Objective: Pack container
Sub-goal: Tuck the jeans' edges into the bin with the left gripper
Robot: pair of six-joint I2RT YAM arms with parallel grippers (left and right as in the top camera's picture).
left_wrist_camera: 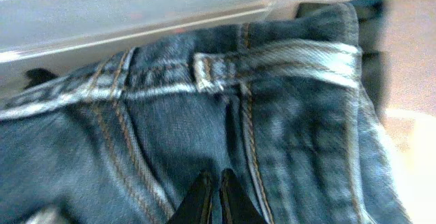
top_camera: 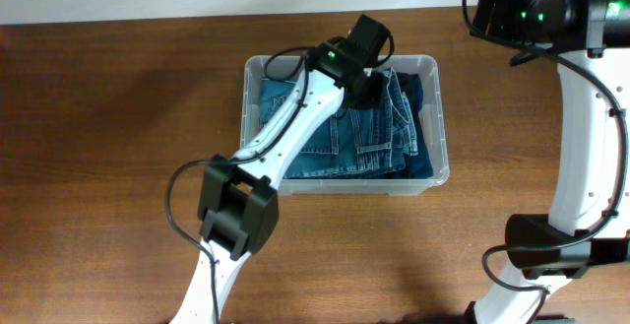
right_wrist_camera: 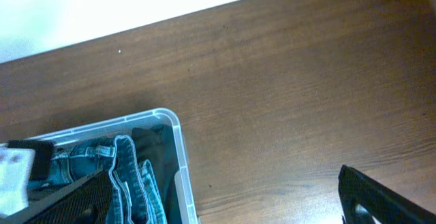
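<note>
The clear plastic container (top_camera: 440, 117) stands at the middle back of the wooden table, with folded blue jeans (top_camera: 364, 142) inside it. My left gripper (top_camera: 378, 90) reaches into the container from the front left. In the left wrist view its fingertips (left_wrist_camera: 212, 176) stand shut, side by side, against the denim (left_wrist_camera: 293, 115) near a belt loop, with nothing seen between them. The container wall (left_wrist_camera: 136, 13) lies just beyond. My right gripper (right_wrist_camera: 225, 200) hovers open over bare table right of the container's corner (right_wrist_camera: 178, 156); one finger (right_wrist_camera: 381, 200) shows at the lower right.
The right arm (top_camera: 581, 147) stands along the table's right side, its wrist (top_camera: 522, 14) at the back right. The left arm's base link (top_camera: 236, 211) sits in front of the container. Bare wood (top_camera: 108, 147) spreads to the left.
</note>
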